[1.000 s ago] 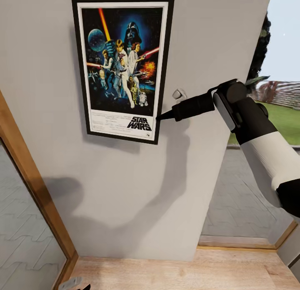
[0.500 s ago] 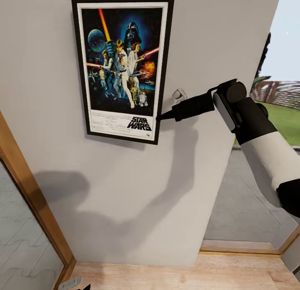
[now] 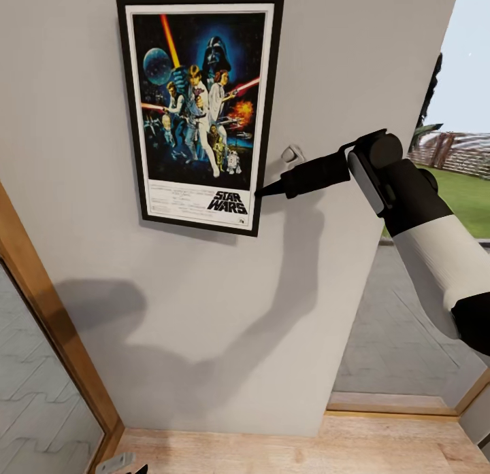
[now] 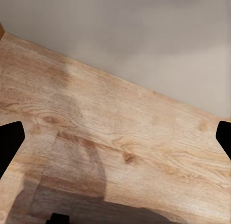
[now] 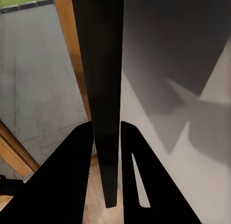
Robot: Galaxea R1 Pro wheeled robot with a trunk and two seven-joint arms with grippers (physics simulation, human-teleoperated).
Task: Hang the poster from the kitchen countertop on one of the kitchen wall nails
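Observation:
The poster (image 3: 201,107), a black-framed Star Wars print, is held upright in front of the pale grey wall (image 3: 340,66). My right gripper (image 3: 264,189) reaches in from the right and is shut on the frame's lower right edge. In the right wrist view that black frame edge (image 5: 103,65) runs between the two dark fingers (image 5: 72,176). My left gripper (image 4: 115,137) hangs low over the wooden floor (image 4: 125,137), open, with nothing between its fingers. No wall nail can be made out, and the kitchen countertop is out of view.
A small pale part of my right gripper shows just right of the poster. A wood-framed glass door (image 3: 41,311) flanks the wall on the left. A glazed opening onto a paved yard (image 3: 401,324) lies on the right.
The view has shifted a little: the door frame slid left and the wall's right edge slid right. The poster and my right gripper keep the same grip and place.

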